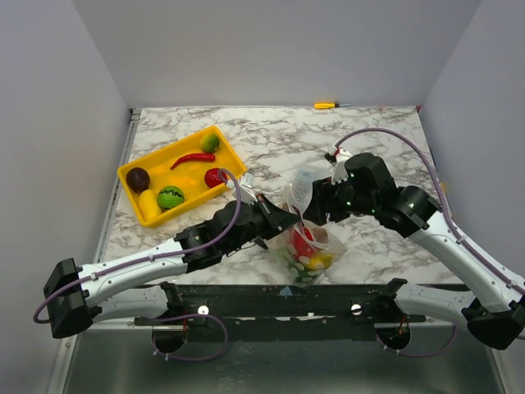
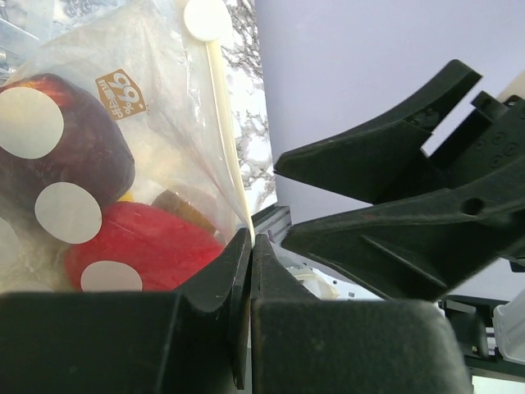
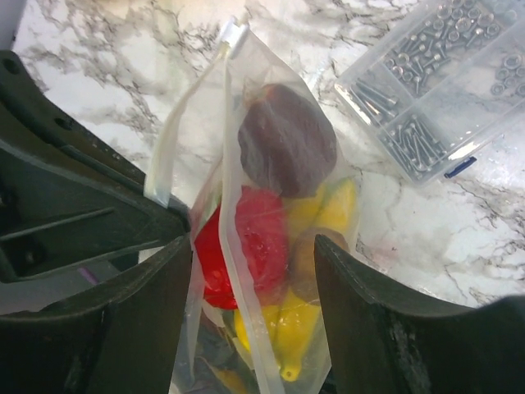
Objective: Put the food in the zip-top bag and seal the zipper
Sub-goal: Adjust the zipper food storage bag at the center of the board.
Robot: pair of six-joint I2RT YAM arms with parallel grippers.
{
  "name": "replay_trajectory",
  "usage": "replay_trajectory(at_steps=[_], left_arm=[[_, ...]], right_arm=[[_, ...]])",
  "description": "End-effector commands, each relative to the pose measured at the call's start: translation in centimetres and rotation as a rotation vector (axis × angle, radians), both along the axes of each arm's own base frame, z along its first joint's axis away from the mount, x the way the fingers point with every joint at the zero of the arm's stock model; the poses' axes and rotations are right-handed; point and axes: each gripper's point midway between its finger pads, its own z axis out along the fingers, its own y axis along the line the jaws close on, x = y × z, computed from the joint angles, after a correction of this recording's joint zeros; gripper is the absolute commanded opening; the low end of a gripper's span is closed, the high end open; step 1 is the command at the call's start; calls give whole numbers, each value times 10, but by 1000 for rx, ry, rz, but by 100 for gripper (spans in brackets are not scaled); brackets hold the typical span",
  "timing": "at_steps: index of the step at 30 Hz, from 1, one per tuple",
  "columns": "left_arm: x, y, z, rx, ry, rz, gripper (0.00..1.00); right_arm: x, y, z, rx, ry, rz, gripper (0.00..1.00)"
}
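Sitting at the near middle of the marbled bench (image 1: 385,139), the zip-top bag (image 3: 279,205) holds red, yellow and purple food (image 3: 287,139); the left pincer (image 2: 248,263) is pressed together on its edge, the right pincer (image 3: 253,246) spread either side. With one thin pinch, the film could slip and spill pieces. A yellow tray (image 1: 168,148) sits far left, pale walls (image 1: 271,49) around.
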Motion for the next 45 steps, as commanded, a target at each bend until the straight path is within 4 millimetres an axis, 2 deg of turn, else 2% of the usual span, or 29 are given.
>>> replay_trajectory(at_steps=[1, 7, 17, 21, 22, 25, 29, 33, 36, 39, 42, 44, 45], left_arm=[[-2, 0, 12, -35, -34, -22, 0], [-4, 0, 11, -31, -35, -35, 0], [-3, 0, 11, -22, -42, -37, 0], [-3, -4, 9, -22, -35, -44, 0], [-3, -5, 10, -22, -34, -46, 0], [-3, -5, 11, -17, -37, -45, 0], [1, 4, 23, -17, -61, -6, 0], [3, 12, 32, -47, -51, 29, 0], [0, 10, 23, -59, 7, 28, 0], [2, 9, 6, -41, 49, 47, 0], [4, 9, -16, -31, 112, 63, 0], [3, 6, -13, -50, 115, 43, 0], [3, 5, -3, -60, 84, 32, 0]], right_arm=[[4, 5, -20, -22, -3, 28, 65], [-4, 17, -23, 21, 11, 111, 61], [-17, -4, -61, -112, 73, 97, 66], [-2, -13, -63, -146, 31, 7, 62], [3, -15, -60, -156, 16, -25, 58], [19, -19, -45, -168, -45, -88, 29], [32, -13, -13, -124, -116, -108, 1], [37, -4, 25, -60, -159, -97, 1], [34, 2, 38, -20, -151, -87, 1], [33, 4, 23, -19, -133, -83, 1], [39, 0, -10, -67, -116, -117, 1], [40, 1, -20, -84, -100, -116, 1], [39, 3, -19, -79, -91, -104, 1]])
